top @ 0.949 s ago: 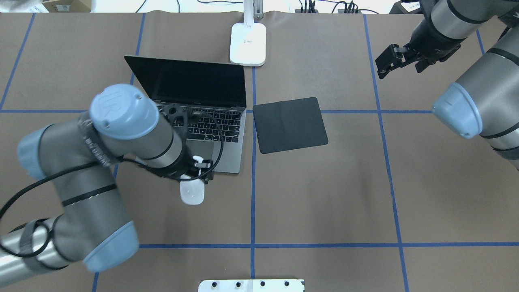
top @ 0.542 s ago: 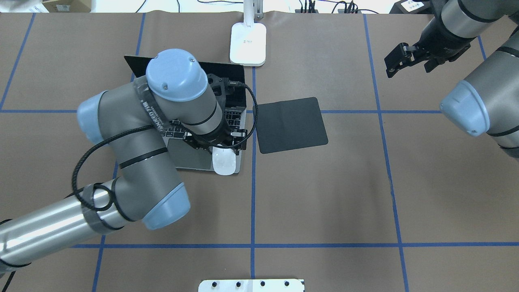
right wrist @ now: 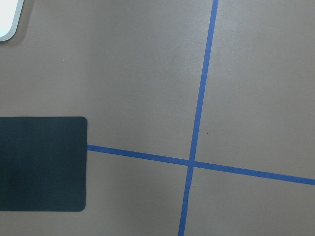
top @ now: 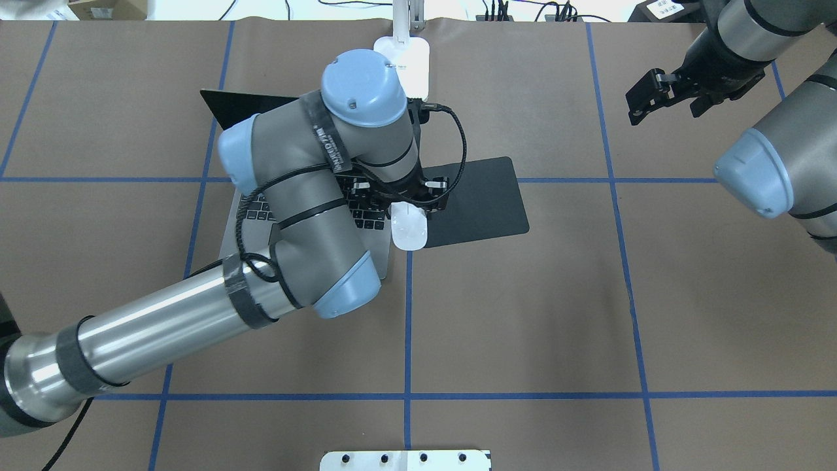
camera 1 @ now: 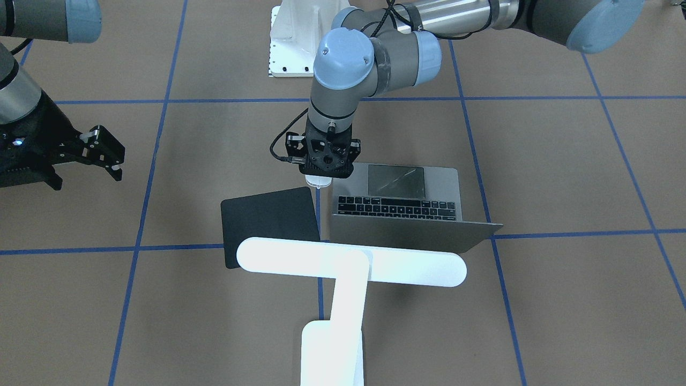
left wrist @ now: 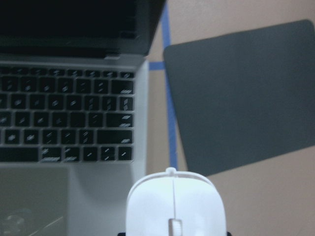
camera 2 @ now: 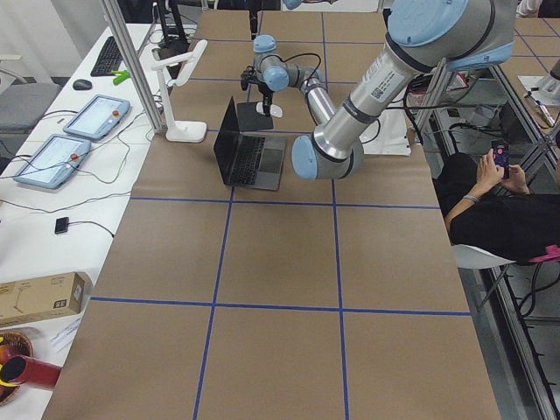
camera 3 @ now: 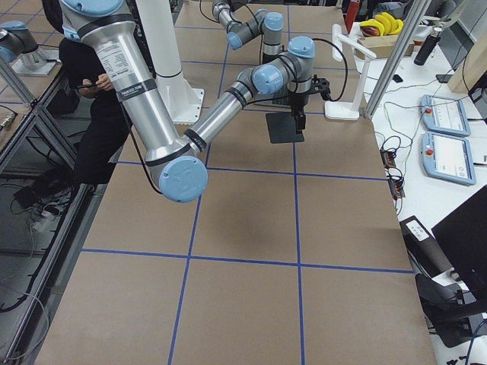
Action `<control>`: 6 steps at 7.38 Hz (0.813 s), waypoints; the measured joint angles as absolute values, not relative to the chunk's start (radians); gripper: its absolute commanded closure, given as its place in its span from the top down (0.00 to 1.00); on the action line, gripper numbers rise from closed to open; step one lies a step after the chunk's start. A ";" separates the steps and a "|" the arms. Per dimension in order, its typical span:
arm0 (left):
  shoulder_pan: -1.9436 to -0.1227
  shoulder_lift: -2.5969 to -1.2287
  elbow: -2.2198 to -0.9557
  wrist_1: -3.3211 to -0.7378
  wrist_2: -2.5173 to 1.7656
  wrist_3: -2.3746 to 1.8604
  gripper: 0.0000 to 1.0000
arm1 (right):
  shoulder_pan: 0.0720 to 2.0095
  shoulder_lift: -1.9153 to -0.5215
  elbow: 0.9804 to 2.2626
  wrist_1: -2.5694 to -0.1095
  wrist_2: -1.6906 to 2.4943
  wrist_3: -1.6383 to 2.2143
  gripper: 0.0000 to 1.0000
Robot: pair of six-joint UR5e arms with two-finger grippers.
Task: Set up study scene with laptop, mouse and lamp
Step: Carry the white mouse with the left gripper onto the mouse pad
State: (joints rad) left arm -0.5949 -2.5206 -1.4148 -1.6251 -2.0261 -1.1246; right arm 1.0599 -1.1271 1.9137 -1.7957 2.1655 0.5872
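Carries the mouse [top: 409, 233], clamped in the left gripper [top: 400, 197], from before the laptop [camera 1: 396, 201] across to the black mat [top: 480, 199] mid-table; likely sets down next. Parks the right gripper [top: 664, 112] spread and empty near the table's far right corner.

The big left arm [camera 2: 350, 114] reaches across the brown worktop [camera 2: 280, 289], past the open laptop [camera 2: 249, 159]. A small white mouse [camera 2: 275, 111] hangs under its tip. The white lamp [camera 2: 186, 133] stands near the laptop. A person [camera 2: 499, 219] sits at the right.
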 measured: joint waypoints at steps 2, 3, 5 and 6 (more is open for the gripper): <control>-0.595 -2.614 -1.280 -1.636 -2.023 -1.124 0.66 | 1.061 -1.126 1.908 -1.795 2.170 0.587 1.00; -0.595 -2.646 -1.225 -1.653 -2.020 -1.127 0.66 | 1.061 -1.126 1.906 -1.794 2.171 0.587 1.00; -0.596 -2.668 -1.154 -1.714 -2.005 -1.132 0.66 | 1.063 -1.127 1.903 -1.793 2.172 0.586 1.00; -0.597 -2.671 -1.137 -1.735 -1.989 -1.133 0.66 | 1.063 -1.127 1.902 -1.793 2.172 0.586 1.00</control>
